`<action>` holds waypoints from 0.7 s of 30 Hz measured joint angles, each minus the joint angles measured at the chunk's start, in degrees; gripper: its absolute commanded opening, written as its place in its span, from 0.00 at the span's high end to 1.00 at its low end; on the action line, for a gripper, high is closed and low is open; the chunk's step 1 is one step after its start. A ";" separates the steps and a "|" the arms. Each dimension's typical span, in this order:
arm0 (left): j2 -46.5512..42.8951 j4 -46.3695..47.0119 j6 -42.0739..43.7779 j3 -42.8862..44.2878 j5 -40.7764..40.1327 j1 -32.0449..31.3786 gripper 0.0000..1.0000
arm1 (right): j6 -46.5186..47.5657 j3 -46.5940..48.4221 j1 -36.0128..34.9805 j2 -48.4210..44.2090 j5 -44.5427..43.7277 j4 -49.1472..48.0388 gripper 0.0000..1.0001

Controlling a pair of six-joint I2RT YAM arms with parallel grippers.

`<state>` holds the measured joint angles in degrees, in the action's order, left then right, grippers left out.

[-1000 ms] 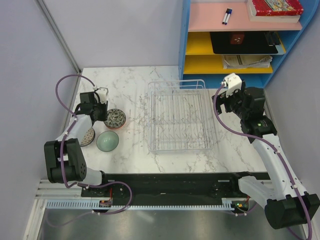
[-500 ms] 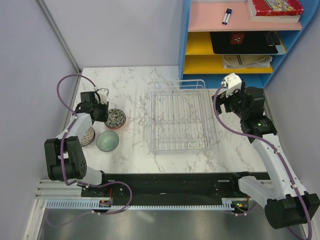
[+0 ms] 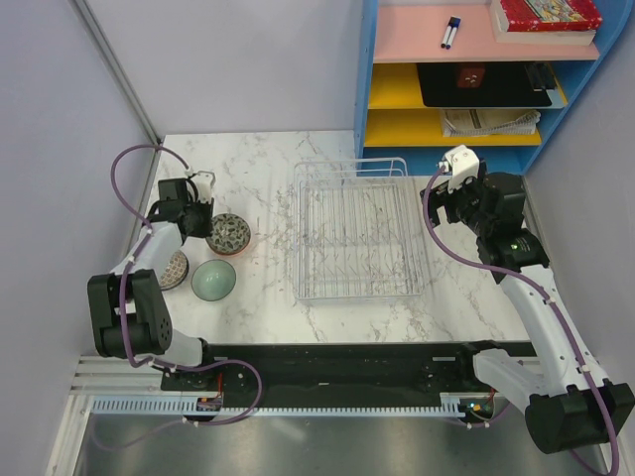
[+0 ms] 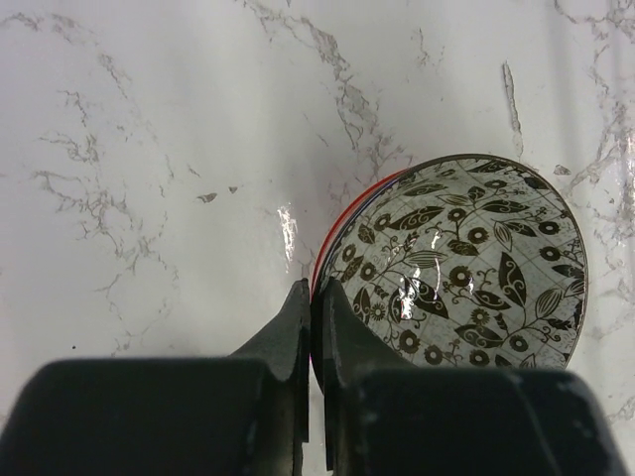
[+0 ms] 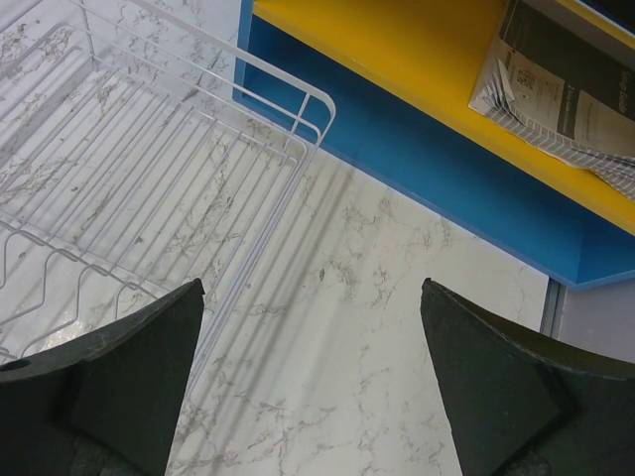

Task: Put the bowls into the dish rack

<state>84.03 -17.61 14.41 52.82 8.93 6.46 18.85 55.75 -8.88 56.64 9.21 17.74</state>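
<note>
The left gripper (image 4: 310, 290) has its jaws clenched on the near rim of a round white ceramic bowl patterned with brown leaves and flowers, the brown-patterned bowl (image 4: 461, 263). One finger is inside the rim and the other outside. This bowl sits nested in a red-rimmed bowl (image 4: 335, 226), of which only a thin red edge shows along the left side. The stack rests on the white marble worktop (image 3: 268, 178).

From above, the stack lies at the left of the worktop. A plain pale green bowl (image 3: 213, 280) stands just in front of it. A third, patterned bowl (image 3: 175, 270) sits to the left, half covered by the left arm. All of these bowls are to the left of the silver-white wire dish rack (image 3: 359, 243), which occupies the middle of the worktop, apart from them.

The right gripper (image 5: 310, 288) hangs just to the right of the far right corner of the dish rack with its jaws released and spread wide, grasping nothing. Beyond it stands the blue shelf unit (image 3: 369, 69), and notebooks lie on its yellow shelf (image 5: 397, 59).
</note>
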 measured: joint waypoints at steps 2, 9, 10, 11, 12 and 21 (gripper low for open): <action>-0.24 -0.04 0.00 0.20 0.26 0.00 0.98 | -0.02 0.00 -0.02 0.02 0.00 0.02 0.02; -5.11 -3.02 0.79 0.98 -0.83 0.02 0.98 | -1.49 1.49 -0.02 2.01 0.02 1.40 0.02; -5.92 -3.78 0.98 1.64 -0.61 0.07 0.98 | -1.99 2.36 -0.02 2.75 0.07 1.77 0.03; -6.60 -4.74 1.18 2.69 -0.02 0.07 0.98 | -2.64 3.34 0.00 3.48 0.15 2.29 0.02; -7.04 -5.53 1.33 3.89 0.76 0.07 0.98 | -3.34 4.57 -0.02 4.24 0.31 2.95 0.02; -9.31 -7.41 1.27 11.23 17.66 -0.96 0.98 | -13.66 13.00 0.00 8.09 15.61 3.26 0.02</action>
<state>74.72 -25.02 15.68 64.05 26.59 5.50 5.19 68.75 -8.88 64.73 24.82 20.99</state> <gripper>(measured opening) 0.047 0.976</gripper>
